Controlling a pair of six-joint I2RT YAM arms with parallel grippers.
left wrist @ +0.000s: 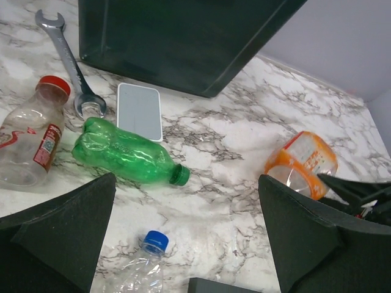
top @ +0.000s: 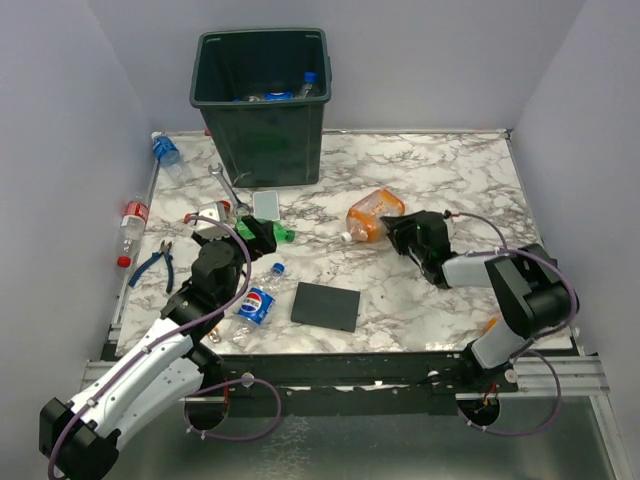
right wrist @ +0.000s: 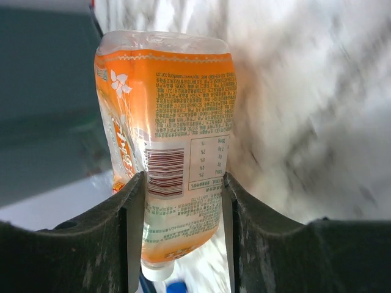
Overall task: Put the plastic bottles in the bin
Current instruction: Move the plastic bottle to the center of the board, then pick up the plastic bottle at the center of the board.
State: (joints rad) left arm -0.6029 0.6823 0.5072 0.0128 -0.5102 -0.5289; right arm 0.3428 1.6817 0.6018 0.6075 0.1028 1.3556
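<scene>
Right gripper (right wrist: 183, 182) clamped on the orange bottle (right wrist: 171, 91) near the middle of the table (top: 450, 170), left gripper (left wrist: 186, 204) spread wide above the green bottle (left wrist: 125, 155), dark bin (top: 262, 110) beyond, bottles (top: 308, 85) inside

Clad in white shells and black joints on left arm (top: 140, 372) and right arm (top: 468, 270) alike. Strung with looping purple cables (top: 240, 437). Tipped, at left gripper (top: 258, 236) and right gripper (right wrist: 183, 232), with matte black wedge-shaped fingers (left wrist: 61, 235), faintly scuffed grey.
</scene>
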